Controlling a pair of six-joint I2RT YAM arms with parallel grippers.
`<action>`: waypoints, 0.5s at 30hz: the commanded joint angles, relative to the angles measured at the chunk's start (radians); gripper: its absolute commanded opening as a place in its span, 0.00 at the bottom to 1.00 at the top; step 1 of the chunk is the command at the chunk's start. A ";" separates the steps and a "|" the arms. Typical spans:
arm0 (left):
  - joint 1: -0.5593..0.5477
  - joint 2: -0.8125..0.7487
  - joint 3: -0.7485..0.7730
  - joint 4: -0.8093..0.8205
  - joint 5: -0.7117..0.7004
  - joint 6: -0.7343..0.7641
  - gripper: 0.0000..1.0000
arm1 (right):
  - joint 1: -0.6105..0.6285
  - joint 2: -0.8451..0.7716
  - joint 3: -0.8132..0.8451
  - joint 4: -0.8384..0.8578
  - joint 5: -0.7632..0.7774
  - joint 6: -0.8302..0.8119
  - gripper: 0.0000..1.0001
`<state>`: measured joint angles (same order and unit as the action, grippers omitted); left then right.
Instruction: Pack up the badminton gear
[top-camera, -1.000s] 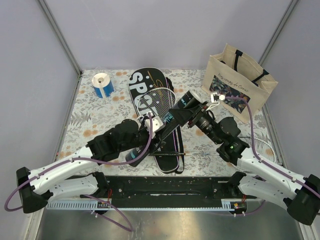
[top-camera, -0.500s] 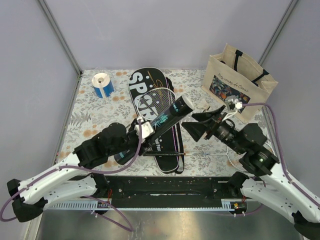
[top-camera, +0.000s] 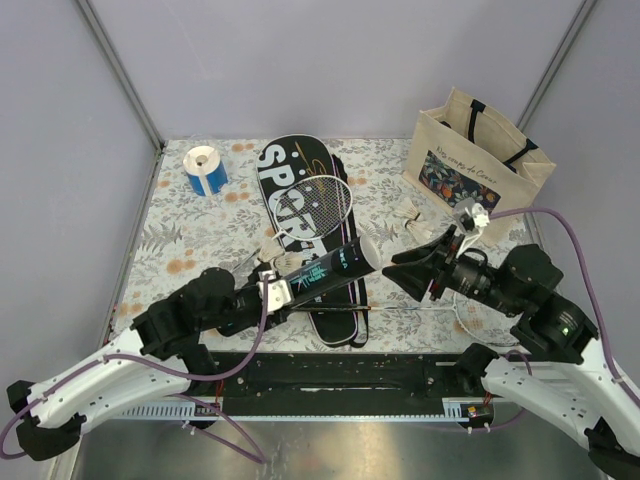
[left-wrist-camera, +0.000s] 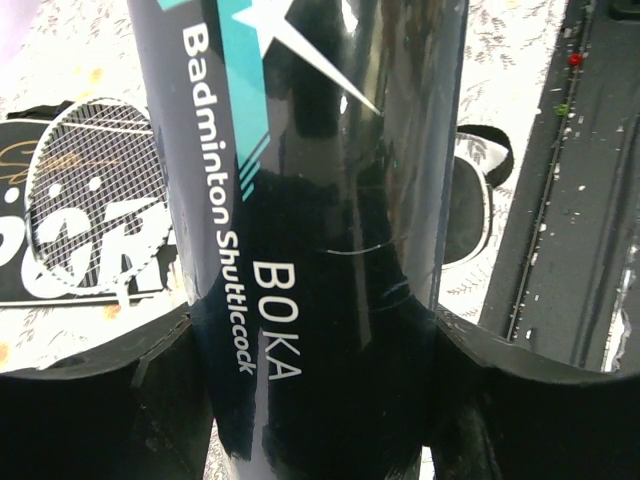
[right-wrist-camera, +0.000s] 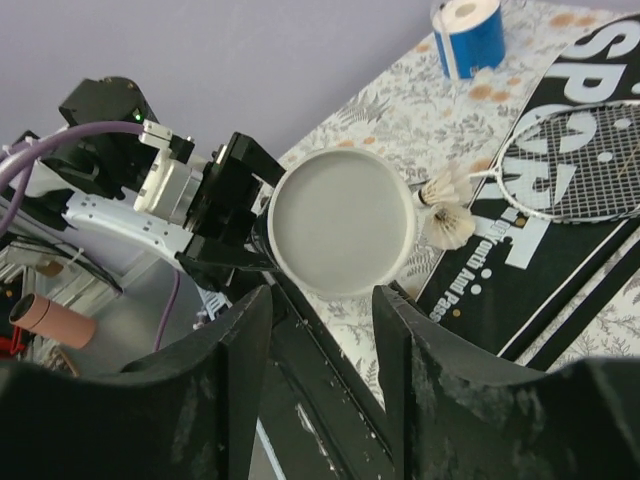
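Grey-lilac walls, floral-print bench (top-camera: 190, 230); beige tote bag (top-camera: 475, 165) at the back right, blue-and-white tape roll (top-camera: 205, 168) at the back left

- Left end effector (top-camera: 272, 290): clamped on the black tube (top-camera: 320, 268) near its lower end. Its wrist view shows a finger on each side of the printed wall. Tube is held off the bench over the SPORT case (top-camera: 290, 190), slanting up to the right
- Right end effector (top-camera: 403, 272): jaws apart, nothing between them, just beside the tube's pale round end (right-wrist-camera: 345, 220) and facing it, not touching
- Change: a second earlier the right end effector is up against that far end. Now it stands clear, and the tube sits lower and closer to the left arm
- Cannot tell whether the pale disc is a cap or the open mouth
- Unpacked: white-framed racket (top-camera: 320, 200) lying on the case, and loose shuttlecocks (top-camera: 270, 248) on the bench left of it
- Judgement: two-handed work on the tube looks about to resume, with the left arm alone carrying it. Shuttlecocks likely go in next, so packing is at an early stage
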<state>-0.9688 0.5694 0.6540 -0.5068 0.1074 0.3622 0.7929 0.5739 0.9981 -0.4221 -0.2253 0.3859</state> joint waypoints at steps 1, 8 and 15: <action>-0.001 0.010 0.024 0.068 0.115 0.018 0.02 | 0.005 0.067 0.050 -0.050 -0.094 -0.035 0.52; -0.001 0.012 0.022 0.071 0.130 0.009 0.01 | 0.006 0.107 0.025 0.014 -0.169 -0.039 0.49; 0.001 0.009 0.015 0.079 0.123 -0.011 0.00 | 0.005 0.115 -0.004 0.069 -0.220 -0.018 0.11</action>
<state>-0.9665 0.5953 0.6537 -0.5331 0.1879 0.3553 0.7929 0.6834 1.0054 -0.4229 -0.3805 0.3546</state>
